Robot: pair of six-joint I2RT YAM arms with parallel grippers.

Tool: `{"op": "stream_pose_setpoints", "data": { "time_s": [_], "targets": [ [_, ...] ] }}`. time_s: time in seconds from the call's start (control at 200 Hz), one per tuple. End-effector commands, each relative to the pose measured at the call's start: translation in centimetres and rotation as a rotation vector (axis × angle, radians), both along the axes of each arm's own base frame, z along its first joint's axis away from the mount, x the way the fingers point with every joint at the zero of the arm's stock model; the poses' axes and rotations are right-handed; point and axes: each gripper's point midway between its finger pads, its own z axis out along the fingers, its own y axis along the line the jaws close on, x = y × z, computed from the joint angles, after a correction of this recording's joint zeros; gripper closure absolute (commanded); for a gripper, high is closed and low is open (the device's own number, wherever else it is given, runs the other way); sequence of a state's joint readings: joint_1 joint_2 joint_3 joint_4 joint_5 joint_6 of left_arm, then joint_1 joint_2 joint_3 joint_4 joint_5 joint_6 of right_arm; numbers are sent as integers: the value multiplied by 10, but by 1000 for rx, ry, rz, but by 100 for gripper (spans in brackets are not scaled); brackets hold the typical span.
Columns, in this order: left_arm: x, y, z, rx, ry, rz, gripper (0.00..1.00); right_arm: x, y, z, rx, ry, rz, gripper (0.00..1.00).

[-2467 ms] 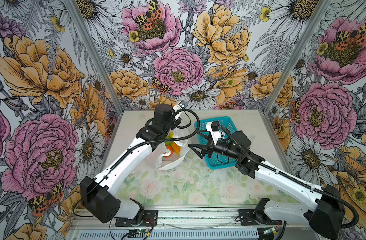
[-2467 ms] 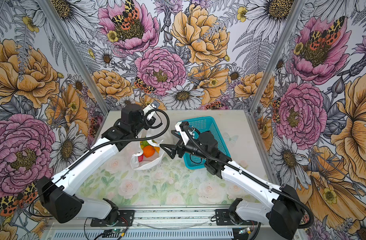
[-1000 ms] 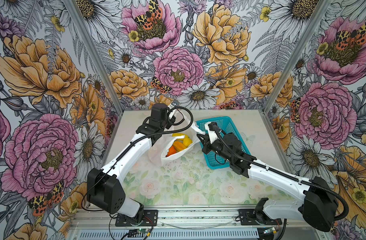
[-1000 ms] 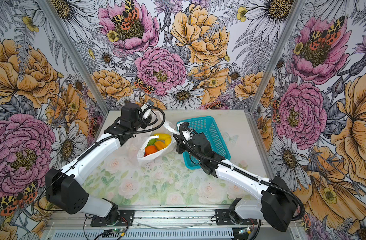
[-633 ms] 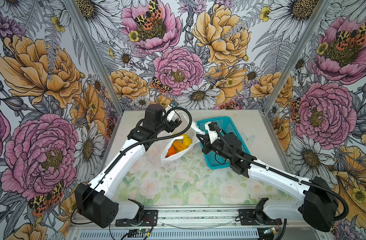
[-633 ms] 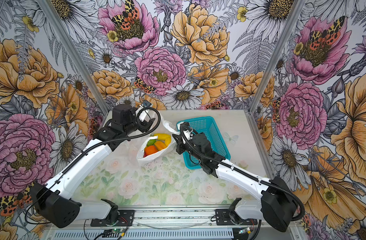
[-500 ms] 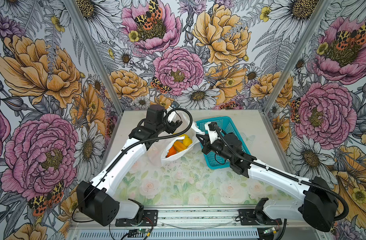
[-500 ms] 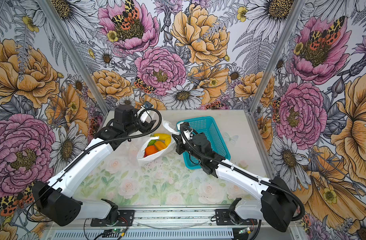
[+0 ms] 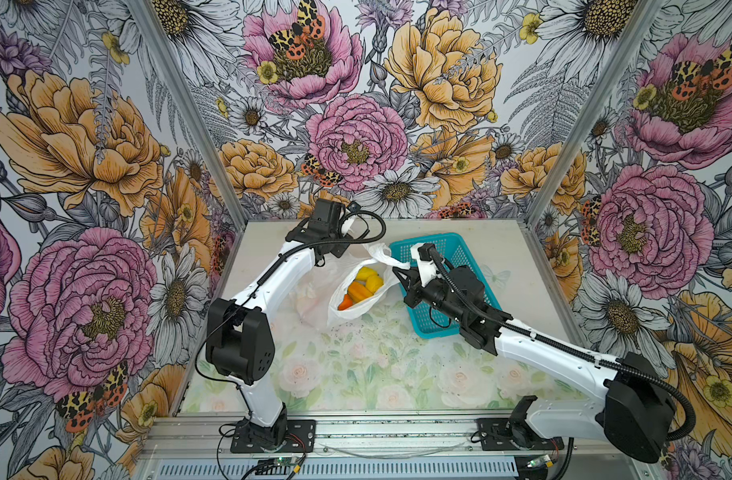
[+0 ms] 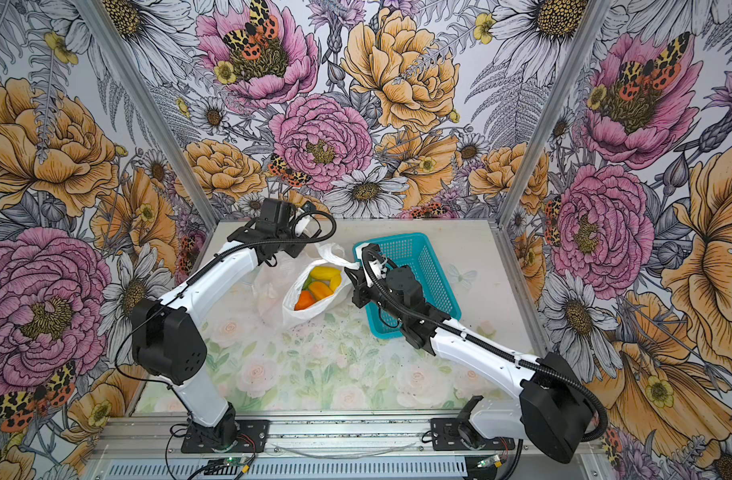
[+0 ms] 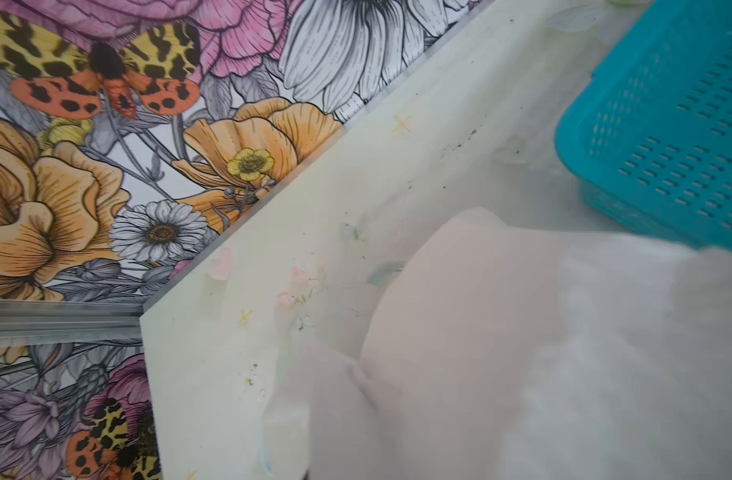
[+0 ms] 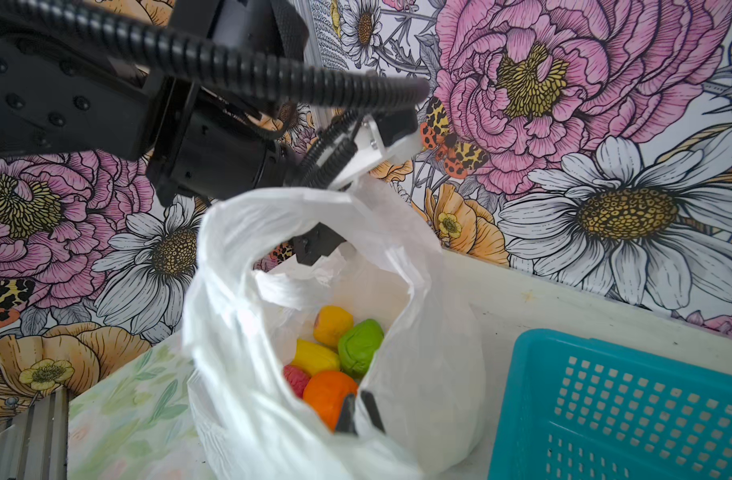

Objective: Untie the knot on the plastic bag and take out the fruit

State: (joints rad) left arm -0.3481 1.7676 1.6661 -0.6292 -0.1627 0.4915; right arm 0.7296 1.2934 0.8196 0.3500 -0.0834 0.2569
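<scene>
The thin, translucent white crinkly plastic bag point(image 9: 347, 313) lies a little toward 12 o'clock from the middle of the pale flower-printed bench point(image 9: 356, 374), with its mouth spread wide. No knot shows. The left pincer point(image 12: 316, 245) is clenched on the bag's rim at about 11 o'clock. The right pincer point(image 12: 360, 413) is clenched on the rim at about 2 o'clock. The teal perforated plastic basket point(image 9: 447, 245) sits at 3 o'clock of the bag. Inside the bag the small smooth fruit point(image 12: 329, 395) lie heaped: an orange ball, a green apple shape, yellow oblongs and a pink-red bumpy one.

The untying looks done, so the step in hand is likely emptying the bag. One pincer would best hold its rim taut and raised while the other lets go and reaches in. The film is limp and slippery and will sag shut if slackened. The rounded fruit will roll, so it is best to take the topmost first, gripped across its middle.
</scene>
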Motion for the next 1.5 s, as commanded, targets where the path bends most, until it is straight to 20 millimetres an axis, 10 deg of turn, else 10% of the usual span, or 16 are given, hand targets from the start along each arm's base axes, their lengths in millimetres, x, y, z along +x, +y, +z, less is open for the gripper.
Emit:
{"op": "stream_pose_setpoints", "data": {
  "time_s": [0.0,0.29,0.615,0.836,1.001,1.211,1.491],
  "targets": [
    [7,0,66,19,-130,-13,100,11,4,-2,34,15,-5,100],
    [-41,-18,142,26,-278,-49,100,39,-1,-23,44,71,-90,85],
    [-141,-41,58,-165,-201,-48,100,1,-8,-20,1,-73,4,21],
    [-162,-45,29,-395,-179,-18,100,-34,3,-34,-74,-159,125,10],
    [-163,-43,26,-553,-161,40,100,-36,13,-49,-144,-141,140,18],
    [-163,-59,9,-669,-35,-24,100,-1,-2,-58,-239,-88,-51,88],
    [-140,-37,-21,-708,11,210,100,19,-47,-54,-278,-33,-325,100]
  ]
}}
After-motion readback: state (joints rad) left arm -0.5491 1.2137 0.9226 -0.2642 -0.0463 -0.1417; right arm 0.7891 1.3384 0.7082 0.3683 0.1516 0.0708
